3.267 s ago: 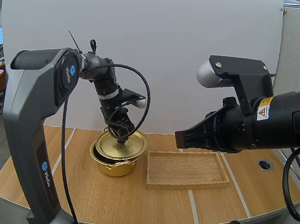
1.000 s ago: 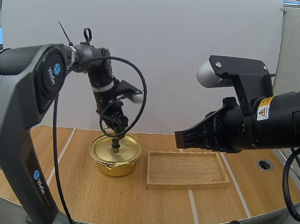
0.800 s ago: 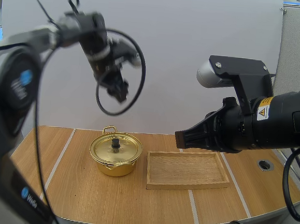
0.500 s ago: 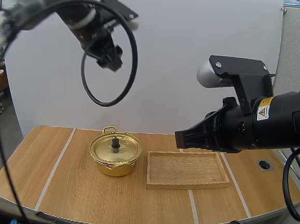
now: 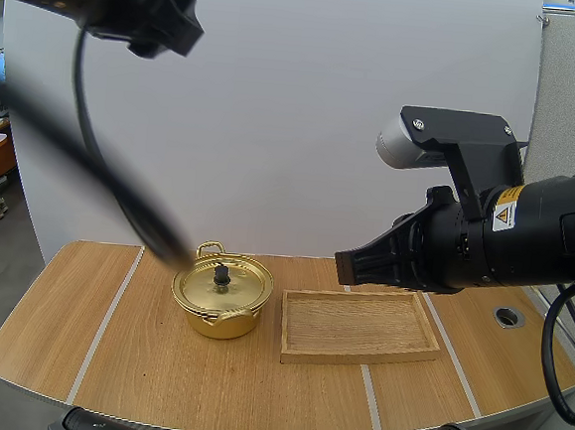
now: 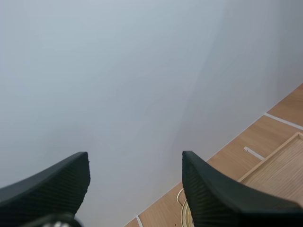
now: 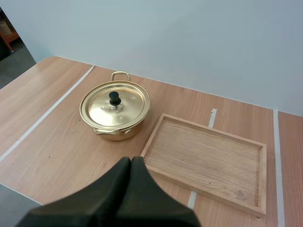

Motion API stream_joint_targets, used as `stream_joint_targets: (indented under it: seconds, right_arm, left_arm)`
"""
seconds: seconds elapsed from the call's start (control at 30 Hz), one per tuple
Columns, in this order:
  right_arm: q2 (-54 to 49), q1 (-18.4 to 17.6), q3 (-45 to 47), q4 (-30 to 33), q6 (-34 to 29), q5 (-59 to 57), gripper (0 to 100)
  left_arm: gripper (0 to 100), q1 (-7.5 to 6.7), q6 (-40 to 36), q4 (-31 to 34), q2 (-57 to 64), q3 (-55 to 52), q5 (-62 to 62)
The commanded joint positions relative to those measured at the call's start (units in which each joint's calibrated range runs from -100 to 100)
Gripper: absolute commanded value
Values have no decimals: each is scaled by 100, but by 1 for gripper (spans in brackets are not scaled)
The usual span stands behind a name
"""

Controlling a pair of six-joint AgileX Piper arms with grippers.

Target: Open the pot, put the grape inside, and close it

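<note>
The pot point(image 5: 219, 294) stands on the surface point(image 5: 204, 388) with its lid point(image 5: 224, 282) flat and closed, where seconds ago the lid hung tilted from the left claw point(image 5: 163, 28). What is inside the pot is hidden. That claw has since let go of the knob point(image 5: 222, 276) and risen far up, toward 11 o'clock from the pot in the high view. It is well apart from the pot, its fingers point(image 6: 57, 182) spread with nothing between them. Just beside the pot at 3 o'clock lies the wooden tray point(image 5: 358, 330), showing bare wood. The right claw point(image 7: 131, 163) hovers over the tray's near edge, fingers pressed together.
</note>
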State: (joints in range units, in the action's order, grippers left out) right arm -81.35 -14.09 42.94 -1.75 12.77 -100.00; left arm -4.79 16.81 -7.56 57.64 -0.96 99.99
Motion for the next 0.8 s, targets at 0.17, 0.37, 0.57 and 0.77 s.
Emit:
stream_joint_targets:
  seconds: [0.17,0.37,0.57,0.77]
  right_arm:
    - [-63,18,2,-16,-81,0,0]
    - [-63,18,2,-16,-93,0,0]
    - [-151,189,2,-41,-331,0,0]
    - [-639,287,2,-180,-341,0,0]
  left_arm:
    - [91,-14,-270,-61,967,20,1]
    - [52,-14,-398,-141,1491,8,1]
    - [0,-14,-398,-129,2050,-455,1]
    - [0,-14,-398,-130,2851,-1704,1]
